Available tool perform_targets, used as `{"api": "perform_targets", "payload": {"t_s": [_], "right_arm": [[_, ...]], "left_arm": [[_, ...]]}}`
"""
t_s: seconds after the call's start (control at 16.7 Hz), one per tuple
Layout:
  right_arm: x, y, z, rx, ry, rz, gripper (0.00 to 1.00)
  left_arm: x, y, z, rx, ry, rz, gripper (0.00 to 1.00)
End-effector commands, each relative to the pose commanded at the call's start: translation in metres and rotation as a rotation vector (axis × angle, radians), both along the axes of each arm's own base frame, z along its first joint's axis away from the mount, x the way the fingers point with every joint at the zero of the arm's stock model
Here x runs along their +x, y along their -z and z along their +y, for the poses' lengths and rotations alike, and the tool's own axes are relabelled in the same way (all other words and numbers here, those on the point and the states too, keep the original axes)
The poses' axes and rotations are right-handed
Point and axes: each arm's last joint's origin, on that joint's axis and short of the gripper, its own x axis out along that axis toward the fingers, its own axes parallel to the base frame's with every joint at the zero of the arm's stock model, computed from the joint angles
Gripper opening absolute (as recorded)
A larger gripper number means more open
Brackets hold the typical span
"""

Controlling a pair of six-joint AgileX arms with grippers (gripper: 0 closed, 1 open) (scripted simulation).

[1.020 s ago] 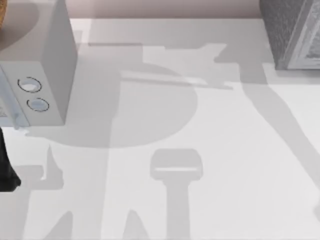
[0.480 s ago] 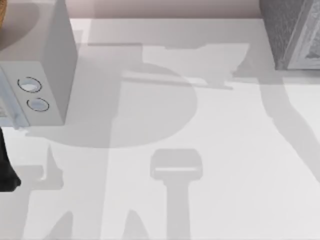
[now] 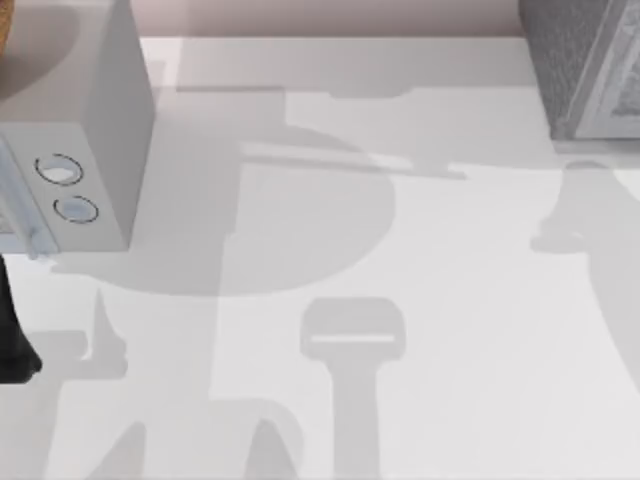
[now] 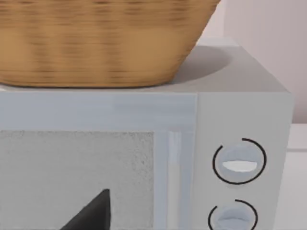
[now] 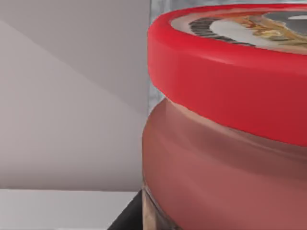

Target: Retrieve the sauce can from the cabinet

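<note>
The sauce can (image 5: 225, 143) is very close in the right wrist view, with a red top rim, a dark emblem with pale lettering and an orange-red side. My right gripper (image 5: 216, 223) is shut on it, and one dark finger (image 5: 125, 218) lies against its lower side. The grey cabinet (image 3: 585, 70) stands at the table's back right; its edge (image 5: 154, 52) shows just behind the can. My left arm (image 3: 14, 340) is parked at the table's left edge. A dark part of my left gripper (image 4: 93, 213) faces the microwave door.
A grey microwave (image 3: 90, 150) with two round knobs (image 4: 239, 162) stands at the back left, and a wicker basket (image 4: 100, 43) sits on top of it. The white table (image 3: 430, 300) carries arm shadows, one of them in front of the cabinet.
The right arm's shadow on the table has slid from the back middle to the right and forward, to in front of the cabinet. The left arm has not moved.
</note>
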Motion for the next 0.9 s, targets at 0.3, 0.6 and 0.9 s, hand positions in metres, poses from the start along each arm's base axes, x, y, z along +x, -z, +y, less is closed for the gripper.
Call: {"api": "perform_targets", "payload": {"t_s": [0.3,0.6,0.9], "right_arm": [[-0.029,0.132,-0.019,0.011,-0.004,0.029,0.00],[-0.040,0.206,-0.027,0.025,-0.010,-0.061,0.00],[-0.041,0.221,-0.029,0.026,-0.012,-0.093,0.00]], "left_arm": [[0.000,0.000,0.000,0.000,0.000,0.000,1.00],[0.000,0.000,0.000,0.000,0.000,0.000,1.00],[0.000,0.000,0.000,0.000,0.000,0.000,1.00]]}}
